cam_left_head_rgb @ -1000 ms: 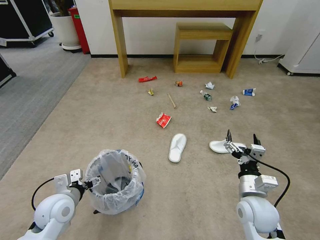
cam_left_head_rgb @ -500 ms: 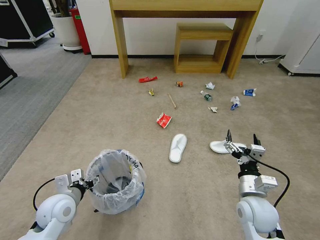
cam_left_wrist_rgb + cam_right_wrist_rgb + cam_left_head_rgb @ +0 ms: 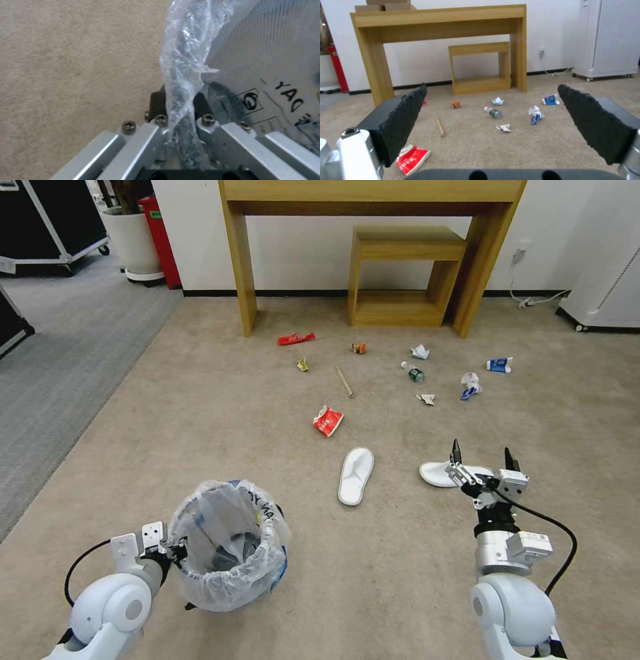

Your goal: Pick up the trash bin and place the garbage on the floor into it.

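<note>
My left hand (image 3: 175, 551) pinches the near rim of the trash bin (image 3: 227, 545) — bag plastic bunched between its fingers (image 3: 156, 105) — low at my left on the tan carpet floor (image 3: 200, 400). My right hand (image 3: 481, 463) hovers with fingers spread wide over a white slipper (image 3: 448, 473). The garbage lies ahead, well apart from the bin — red wrapper (image 3: 327, 421), wooden stick (image 3: 344, 381), small bottle (image 3: 413, 373).

Two white slippers (image 3: 355, 475) on carpet, wooden desk (image 3: 373, 193), small wooden stool (image 3: 402, 273), red extinguisher (image 3: 159, 240)
</note>
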Controlling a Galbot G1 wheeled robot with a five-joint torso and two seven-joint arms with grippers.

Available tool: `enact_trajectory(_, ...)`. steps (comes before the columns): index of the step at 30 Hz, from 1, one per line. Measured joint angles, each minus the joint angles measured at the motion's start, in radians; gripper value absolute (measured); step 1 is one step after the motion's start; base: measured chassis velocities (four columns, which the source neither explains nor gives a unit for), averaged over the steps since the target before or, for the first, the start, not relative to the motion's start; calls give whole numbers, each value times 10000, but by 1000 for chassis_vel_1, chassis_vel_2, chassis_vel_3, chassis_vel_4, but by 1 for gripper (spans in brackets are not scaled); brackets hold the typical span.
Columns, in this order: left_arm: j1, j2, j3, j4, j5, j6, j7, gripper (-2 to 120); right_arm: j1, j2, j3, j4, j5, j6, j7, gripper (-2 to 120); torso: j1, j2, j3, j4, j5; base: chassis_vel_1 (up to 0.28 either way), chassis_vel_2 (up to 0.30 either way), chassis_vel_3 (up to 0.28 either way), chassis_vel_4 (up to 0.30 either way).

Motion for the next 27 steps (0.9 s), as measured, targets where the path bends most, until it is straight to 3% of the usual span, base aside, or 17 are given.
enact_trajectory(11, -13, -534, -517, -302, 2, -83, 162, 1, -74, -85, -91, 83, 73, -139, 12, 100, 0, -3, 4, -3, -12, 0, 0, 0, 0)
enact_trajectory(18, 145, -829, -1288, -1204, -302, -105, 94, 1, -266, -268, -126, 302, 357, -254, 19, 100, 0, -3, 1, 0, -1, 0, 0, 0, 0)
enact_trajectory(27, 521, -774, -1650, -2154, -360, -120, 82, 1, -392, -391, -74, 476, 609, -250, 45, 100, 1, -3, 0, -1, 0, 0, 0, 0, 0)
